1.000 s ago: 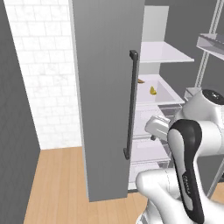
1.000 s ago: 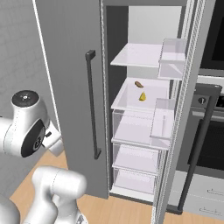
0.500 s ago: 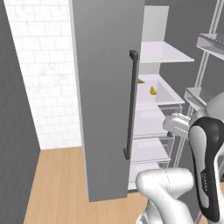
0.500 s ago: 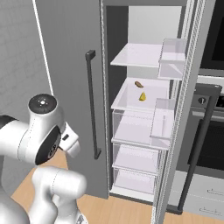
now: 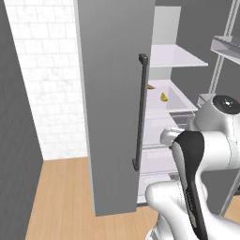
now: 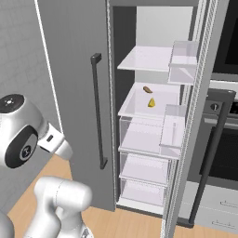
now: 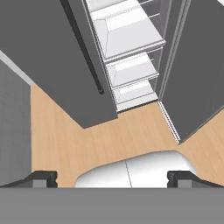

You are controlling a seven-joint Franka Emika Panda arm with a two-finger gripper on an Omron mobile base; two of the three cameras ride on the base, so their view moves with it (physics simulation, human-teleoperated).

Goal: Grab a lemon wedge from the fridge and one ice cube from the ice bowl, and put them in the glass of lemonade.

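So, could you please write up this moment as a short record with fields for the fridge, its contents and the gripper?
fridge: right door swung open, left door shut, dark bar handle on the left door
lemon wedge: on the second white shelf from the top, untouched
orange-brown piece: same shelf, behind the wedge, apart from it
clear drawers: below that shelf, closed
gripper: open, holding nothing, tips far apart, facing the wooden floor before the fridge

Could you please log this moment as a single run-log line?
fridge: right door open | lemon wedge: on middle shelf, beside orange-brown piece | gripper: open, empty, aimed at floor
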